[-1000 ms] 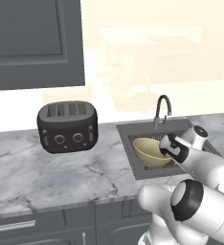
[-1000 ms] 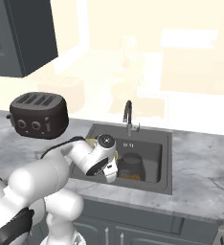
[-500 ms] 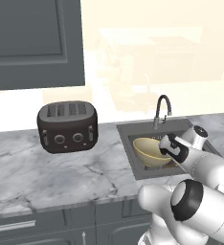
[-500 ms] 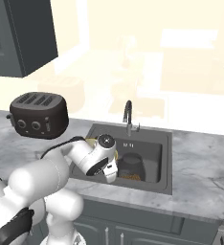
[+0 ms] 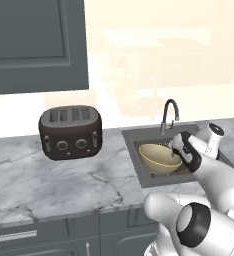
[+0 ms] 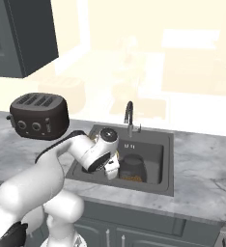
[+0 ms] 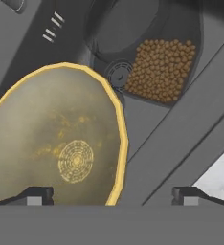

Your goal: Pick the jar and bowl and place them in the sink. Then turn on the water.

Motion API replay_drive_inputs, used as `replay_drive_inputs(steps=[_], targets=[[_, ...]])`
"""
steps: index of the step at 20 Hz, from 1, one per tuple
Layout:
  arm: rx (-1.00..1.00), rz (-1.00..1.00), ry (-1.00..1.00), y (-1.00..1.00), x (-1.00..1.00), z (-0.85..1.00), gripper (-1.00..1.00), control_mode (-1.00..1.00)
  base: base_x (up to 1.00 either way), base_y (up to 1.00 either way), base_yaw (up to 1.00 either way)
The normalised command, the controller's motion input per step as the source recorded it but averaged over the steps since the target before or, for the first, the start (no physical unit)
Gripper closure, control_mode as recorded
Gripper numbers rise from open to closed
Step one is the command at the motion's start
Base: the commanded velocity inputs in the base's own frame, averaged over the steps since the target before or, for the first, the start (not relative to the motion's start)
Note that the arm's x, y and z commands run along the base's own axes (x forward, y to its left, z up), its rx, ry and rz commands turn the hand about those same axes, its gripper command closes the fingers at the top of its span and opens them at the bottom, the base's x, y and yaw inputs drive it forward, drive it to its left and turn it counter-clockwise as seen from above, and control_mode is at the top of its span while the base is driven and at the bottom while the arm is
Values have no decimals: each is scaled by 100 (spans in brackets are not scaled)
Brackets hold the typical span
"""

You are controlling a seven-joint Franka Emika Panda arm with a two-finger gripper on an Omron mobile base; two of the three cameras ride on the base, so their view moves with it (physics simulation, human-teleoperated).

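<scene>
1. Bowl (image 7: 56, 139) in the sink (image 7: 181, 124), lying against the left finger (image 7: 32, 195), rim reaching partway into the gap.
2. Jar (image 7: 157, 57) upright in the basin, beyond the fingertips, just past the bowl's rim.
3. Gripper (image 7: 113, 195) spread wide, pinching nothing.
4. Right finger (image 7: 190, 195) over bare basin wall.

Yellow-rimmed speckled olive bowl (image 7: 56, 139); brown-granuled jar (image 7: 164, 67)

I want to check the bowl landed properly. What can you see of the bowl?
The bowl is round and shallow, with a yellowish-tan outside and rim and a speckled olive inside marked by a pale ringed centre. It sits in the sink, tilted, on the toaster side, beside the jar. The pincer is wide open around its rim.
</scene>
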Motion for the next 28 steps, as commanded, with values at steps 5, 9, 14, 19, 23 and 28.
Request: replay_drive_inputs(steps=[5,9,14,19,23,28], targets=[[3,0,2,0,-15,62,-100,-100,0,0,0],[0,0,1,0,-21,55,-100,-100,0,0,0],[-6,4,-15,-2,-41,32,-100,-100,0,0,0],[-19,12,-18,-1,-37,11,-100,-100,0,0,0],[-27,14,-2,0,-27,0,-100,-100,0,0,0],[-23,8,1,0,0,11,-100,-100,0,0,0]])
